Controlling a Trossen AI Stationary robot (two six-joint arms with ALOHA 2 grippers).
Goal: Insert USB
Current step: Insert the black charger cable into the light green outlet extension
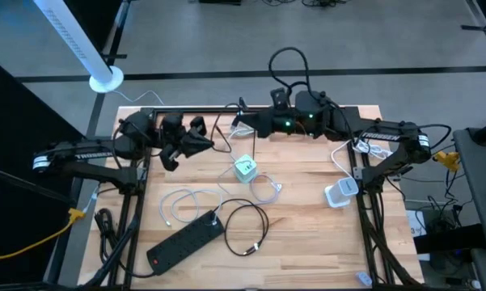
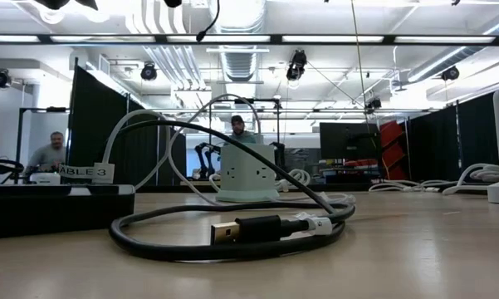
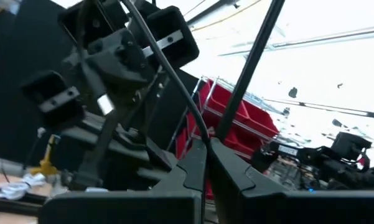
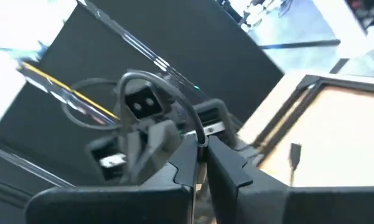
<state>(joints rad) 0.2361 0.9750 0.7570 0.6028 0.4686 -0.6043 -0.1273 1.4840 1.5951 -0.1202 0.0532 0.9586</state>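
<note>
A black USB cable (image 1: 248, 229) lies coiled on the wooden table, its gold plug (image 2: 226, 232) resting flat on the near side. Beyond it stands a mint-green charger block (image 1: 244, 168) (image 2: 247, 174) with a white cable (image 1: 267, 190) beside it. A black power strip (image 1: 186, 240) (image 2: 50, 208) lies toward the near left. My left gripper (image 1: 209, 144) (image 3: 206, 149) and right gripper (image 1: 238, 127) (image 4: 201, 149) are both shut. They are raised near the far edge, face each other, and are apart from these things.
A white charger (image 1: 340, 194) with its white cord sits at the right edge. Another white cable (image 1: 182, 206) loops left of centre. Black frame rails (image 1: 137, 202) run along both sides. Bare wood lies at the near right (image 1: 323, 250). People show in the room beyond.
</note>
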